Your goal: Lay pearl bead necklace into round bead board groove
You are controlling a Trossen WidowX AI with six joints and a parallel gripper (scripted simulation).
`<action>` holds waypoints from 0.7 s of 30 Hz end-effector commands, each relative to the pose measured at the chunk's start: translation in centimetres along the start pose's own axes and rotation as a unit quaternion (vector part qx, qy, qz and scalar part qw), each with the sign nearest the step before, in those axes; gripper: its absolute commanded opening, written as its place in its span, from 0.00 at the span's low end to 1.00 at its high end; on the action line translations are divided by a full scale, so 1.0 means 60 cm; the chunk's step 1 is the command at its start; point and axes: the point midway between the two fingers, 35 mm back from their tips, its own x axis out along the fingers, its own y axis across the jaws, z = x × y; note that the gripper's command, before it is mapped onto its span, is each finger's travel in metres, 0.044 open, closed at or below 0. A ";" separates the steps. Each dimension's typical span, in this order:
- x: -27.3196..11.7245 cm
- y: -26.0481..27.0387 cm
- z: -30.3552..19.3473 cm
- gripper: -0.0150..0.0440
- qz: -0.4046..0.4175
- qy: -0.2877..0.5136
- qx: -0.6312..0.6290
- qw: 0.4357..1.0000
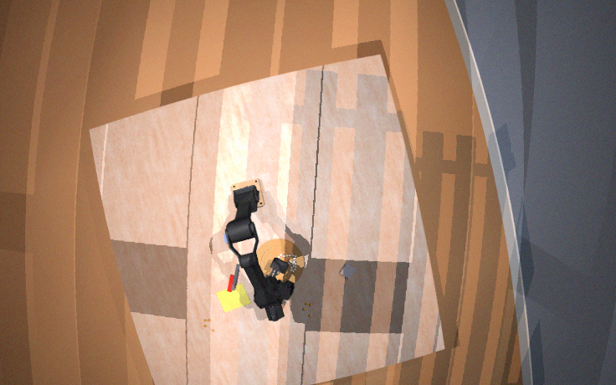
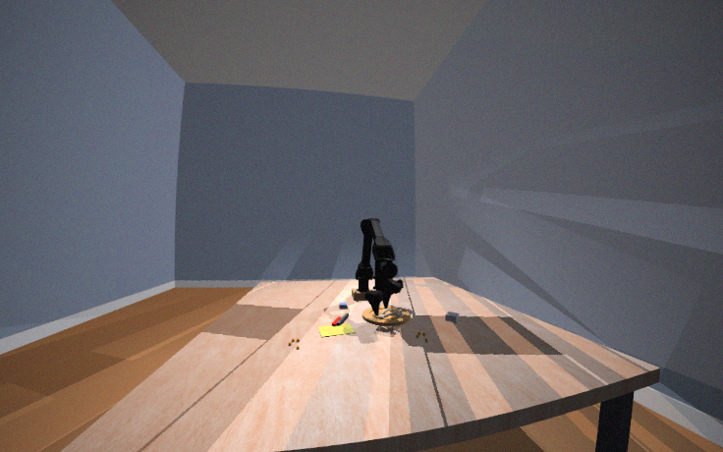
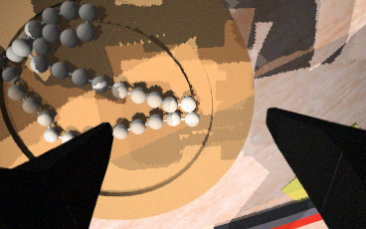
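The round bead board [image 1: 272, 246] [image 2: 373, 320] [image 3: 235, 124] is wooden, with a dark-edged ring groove. The pearl necklace [image 1: 293, 263] [image 2: 394, 311] [image 3: 138, 95] lies bunched on it. In the wrist view its two strands run across the board's inner area and meet near the groove's right side; a few beads lie over the groove at the left, others fold together at the upper left. My gripper [image 2: 381, 310] [image 3: 190, 122] is wide open over the board, nothing held. Its left finger hides part of the lower strand and groove; its right finger is beyond the board's edge.
A yellow note [image 1: 233, 297] [image 2: 334, 331] [image 3: 292, 190] and a red and dark marker [image 1: 230, 283] [image 2: 339, 319] [image 3: 298, 222] lie beside the board. A grey block [image 1: 346, 271] [image 2: 452, 316] lies to the right, a blue block [image 2: 343, 306] behind left. Small brass pieces lie in two groups.
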 end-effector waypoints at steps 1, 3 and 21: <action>-0.006 0.001 -0.001 1.00 0.002 0.002 -0.002 1.000; -0.009 0.001 -0.001 1.00 0.002 0.002 -0.002 1.000; -0.019 0.054 0.028 0.73 0.003 0.001 -0.134 0.991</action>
